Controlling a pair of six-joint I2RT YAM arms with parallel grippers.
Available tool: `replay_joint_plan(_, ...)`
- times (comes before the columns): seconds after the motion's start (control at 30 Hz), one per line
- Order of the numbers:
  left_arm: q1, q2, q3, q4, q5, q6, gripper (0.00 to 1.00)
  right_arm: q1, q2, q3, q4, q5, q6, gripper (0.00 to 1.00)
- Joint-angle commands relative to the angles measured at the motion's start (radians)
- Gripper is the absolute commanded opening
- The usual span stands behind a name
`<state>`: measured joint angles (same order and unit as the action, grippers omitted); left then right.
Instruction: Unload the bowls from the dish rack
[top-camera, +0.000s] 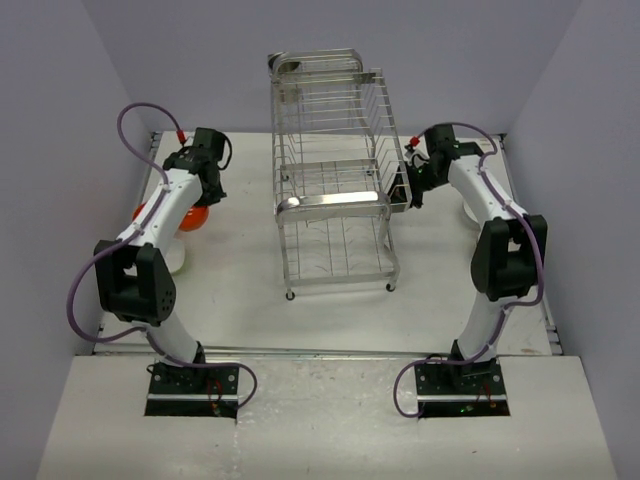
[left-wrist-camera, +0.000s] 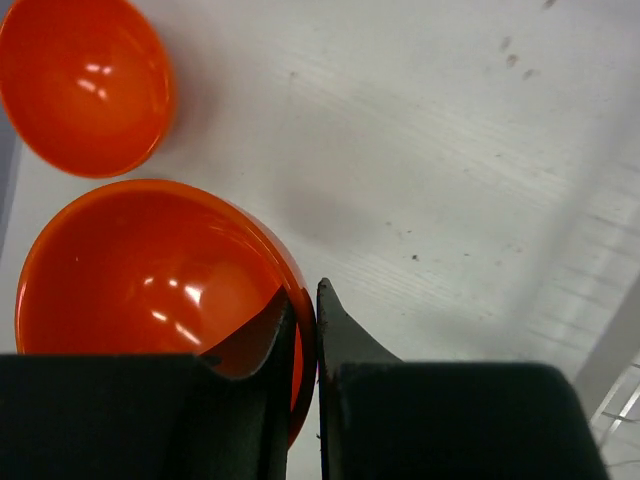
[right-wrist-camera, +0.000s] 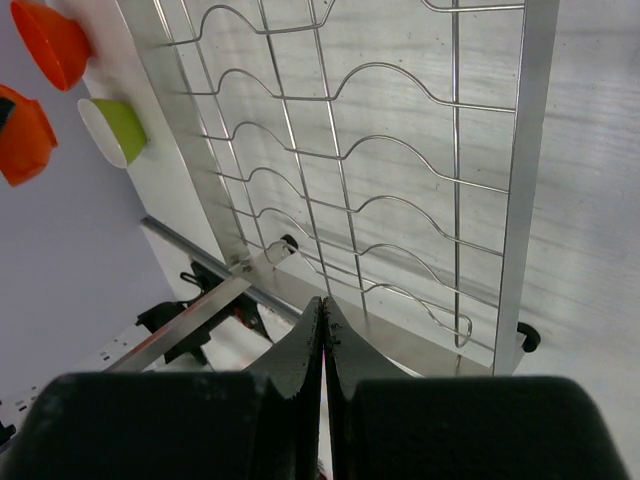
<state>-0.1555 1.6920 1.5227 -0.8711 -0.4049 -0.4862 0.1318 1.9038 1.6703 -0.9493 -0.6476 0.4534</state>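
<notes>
The biggest thing is the dish rack (top-camera: 335, 203). It stands just in front of our right gripper (right-wrist-camera: 323, 310), and its thin wire bars fill the space past those fingers. From above we see no bowl in the bars. The right fingers are pressed flat together with nothing between them.

Next come the bowls, far across the rack from the right fingers. Our left gripper (left-wrist-camera: 305, 295) has the orange bowl (left-wrist-camera: 150, 270) by its rim. One finger (left-wrist-camera: 262, 335) is inside the bowl and the other is outside, and they stand narrow with only the thin wall between them. The bowl hangs above the table (top-camera: 250, 290).

A second orange bowl (left-wrist-camera: 85, 85) lies beyond the left fingertips, just beside the held one. We cannot tell if they touch. A smaller bowl with green outside (right-wrist-camera: 115, 130) shows near them in the right wrist view.

We think the orange bowl is light and hard. It is shiny, so it may slip. It could crack if it falls. The rim is the best place to pinch, one finger in and one out.
</notes>
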Motion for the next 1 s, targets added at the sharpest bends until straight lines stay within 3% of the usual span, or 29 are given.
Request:
replay_joint_plan(0.0, 0.020, -0.011, -0.016, -0.019, -0.157, 0.011, 0.00, -0.006, -0.075, -0.017, 0.006, -0.046, 0.011, 0.00)
replay_joint_plan(0.47, 0.246, 0.112, -0.024, 0.089, -0.091, 0.063, 0.00, -0.055, -0.135, -0.034, -0.019, -0.119, 0.031, 0.00)
replay_joint_plan(0.97, 0.304, 0.267, 0.143, 0.098, -0.055, 0.104, 0.00, -0.055, -0.166, -0.092, -0.020, -0.109, 0.027, 0.00)
